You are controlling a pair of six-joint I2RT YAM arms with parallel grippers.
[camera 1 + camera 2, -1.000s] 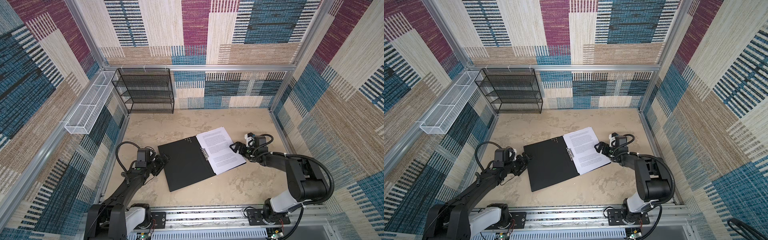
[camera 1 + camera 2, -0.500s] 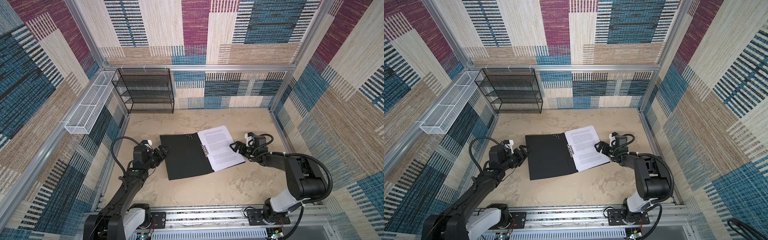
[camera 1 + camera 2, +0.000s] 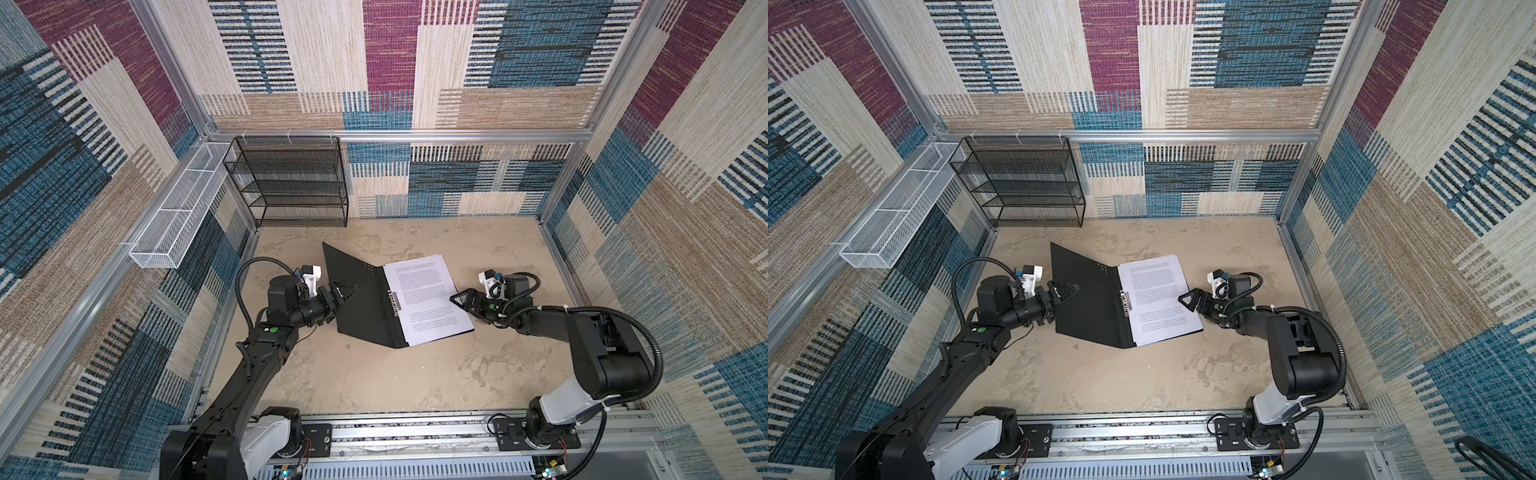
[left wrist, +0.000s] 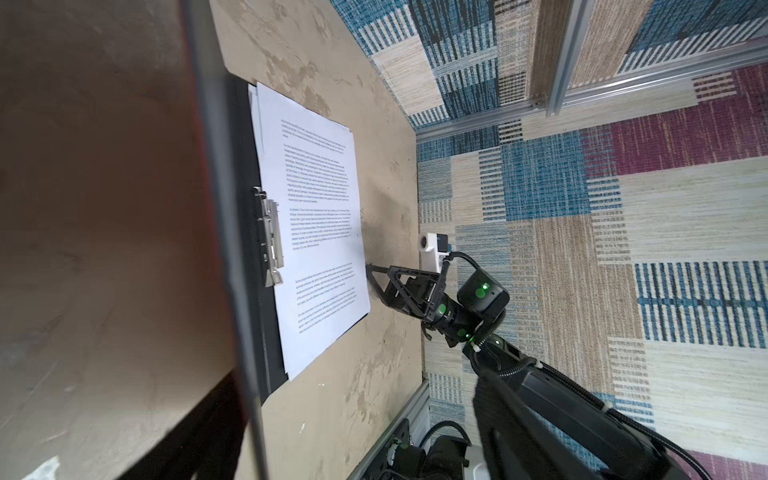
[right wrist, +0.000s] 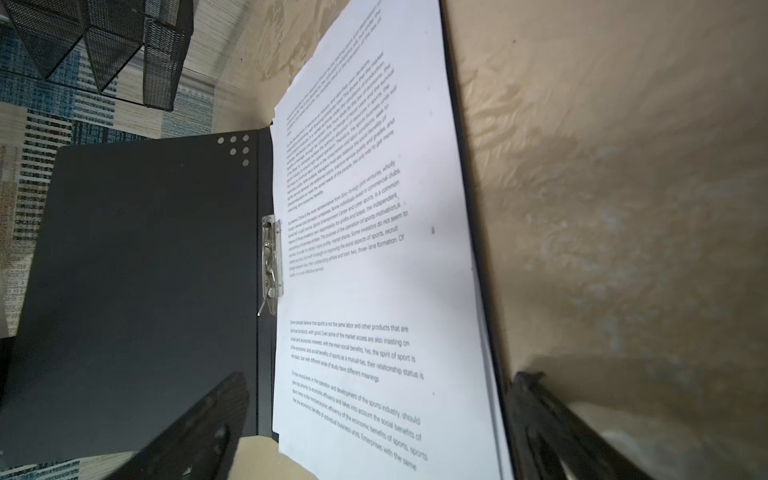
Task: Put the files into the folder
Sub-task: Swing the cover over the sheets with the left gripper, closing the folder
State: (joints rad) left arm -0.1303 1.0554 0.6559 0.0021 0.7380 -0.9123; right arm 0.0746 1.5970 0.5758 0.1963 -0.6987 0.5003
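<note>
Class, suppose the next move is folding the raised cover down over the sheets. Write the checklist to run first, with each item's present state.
1. The files lie on the folder's right half: ok.
2. The cover is raised, left gripper at its edge: ok.
3. The files sit under the metal clip: cannot tell.
4. The files are squared within the folder: cannot tell.
5. The right gripper is clear of the cover's path: not ok, open at the files' edge.
</note>
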